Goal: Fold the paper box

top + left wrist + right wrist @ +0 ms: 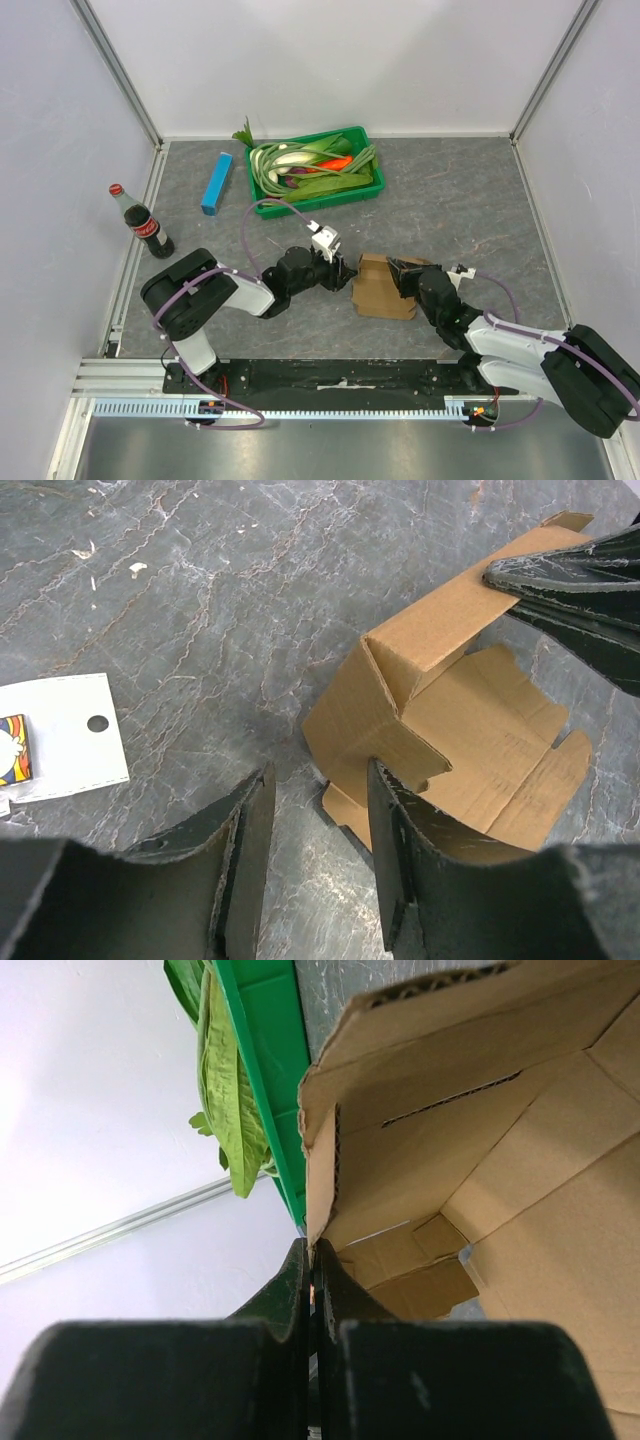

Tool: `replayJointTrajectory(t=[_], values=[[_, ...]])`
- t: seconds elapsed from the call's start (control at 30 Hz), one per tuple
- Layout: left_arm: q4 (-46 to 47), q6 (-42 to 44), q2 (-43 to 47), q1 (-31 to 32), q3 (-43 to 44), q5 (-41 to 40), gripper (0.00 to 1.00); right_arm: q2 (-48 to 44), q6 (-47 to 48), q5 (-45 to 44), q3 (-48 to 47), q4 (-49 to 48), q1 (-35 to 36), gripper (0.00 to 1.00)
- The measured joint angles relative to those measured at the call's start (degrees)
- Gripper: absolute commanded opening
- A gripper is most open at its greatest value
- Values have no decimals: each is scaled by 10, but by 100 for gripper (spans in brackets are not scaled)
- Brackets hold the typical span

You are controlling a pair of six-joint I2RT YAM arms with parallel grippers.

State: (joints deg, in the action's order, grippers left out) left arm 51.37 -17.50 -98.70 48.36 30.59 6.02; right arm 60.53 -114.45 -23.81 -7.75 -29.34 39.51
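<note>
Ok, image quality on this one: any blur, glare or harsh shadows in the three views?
Top external: even soft light, all sharp, only faint shadows on the table. Left wrist: paper box crisp, left fingers slightly soft. Right wrist: right fingers dark and blurred, the box in focus.

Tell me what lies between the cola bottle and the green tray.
A slim blue box, lying flat; the top external view shows it.

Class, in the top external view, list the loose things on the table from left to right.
dark cola bottle with red cap → slim blue rectangular box → green plastic tray of vegetables → brown cardboard paper box
</note>
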Motion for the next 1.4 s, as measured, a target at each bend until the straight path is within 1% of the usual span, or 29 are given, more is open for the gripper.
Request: replayJointTrajectory(t=[0.47, 0.53, 0.63, 0.73, 0.93, 1.1, 1.33, 1.4], values=[[71, 11, -31, 27, -10, -30, 56, -3, 0, 0, 5, -2, 0, 0], [74, 13, -31, 32, -10, -36, 55, -2, 0, 0, 5, -2, 0, 0], [76, 16, -33, 39, -9, -56, 51, -2, 0, 0, 5, -2, 0, 0], [80, 21, -39, 47, -8, -75, 50, -2, 0, 0, 5, -1, 0, 0], [88, 24, -48, 56, -6, -96, 51, 1, 10, -6, 4, 1, 10, 0], [89, 26, -48, 63, -6, -109, 52, 21, 21, -18, 4, -23, 24, 0], [90, 37, -48, 70, -4, -134, 43, 20, 41, -23, 4, -25, 28, 0], [90, 40, -50, 72, -1, -141, 43, 20, 45, -29, 4, -25, 29, 0]])
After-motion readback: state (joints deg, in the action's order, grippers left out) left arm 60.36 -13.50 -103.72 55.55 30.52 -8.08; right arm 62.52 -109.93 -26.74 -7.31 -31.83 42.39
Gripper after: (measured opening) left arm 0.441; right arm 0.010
